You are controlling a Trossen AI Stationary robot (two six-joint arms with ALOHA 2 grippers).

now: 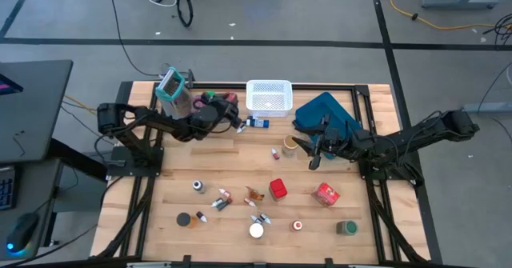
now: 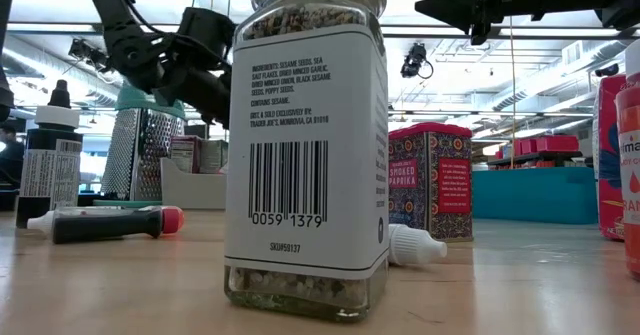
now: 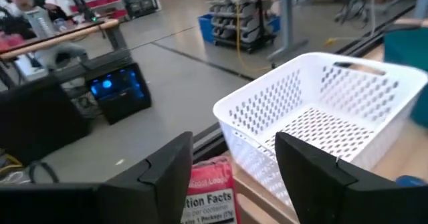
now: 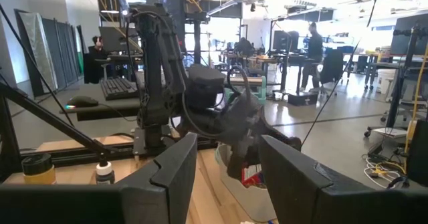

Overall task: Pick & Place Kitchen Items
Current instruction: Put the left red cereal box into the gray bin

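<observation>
Where left gripper (image 1: 238,125) stands: near back edge of table (image 1: 160,180), just beside left wall of white mesh basket (image 1: 268,97).
Left gripper state: fingers spread; red carton (image 3: 210,187) low between them, close against one finger, clear gap to the other; judged not clamped.
Deciding relation: carton straight ahead of and below left fingertips; basket beyond, off to one side; no reach needed to the carton, a short sideways carry to the basket.
Long axis of carton: cannot tell; only the printed upper part in view.
Nearer arm: left by far; right arm well apart from the carton.
Right gripper (image 1: 313,160): toward right edge of table, just in front of blue tray (image 1: 332,108); fingers apart, nothing between them.
Remaining kitchen items: mostly on front half of table, between both arms.
Count, red cans: two (image 1: 278,190), (image 1: 326,194), near the middle, toward the front.
Count, lidded round jars: four, green-lidded (image 1: 346,228), white-lidded (image 1: 256,230), dark-lidded (image 1: 184,219), one beside right gripper (image 1: 290,146).
Count, tiny bottles and tubes: about seven, scattered; too small for an exact figure.
Count, containers: one basket, one tray, one bin.
</observation>
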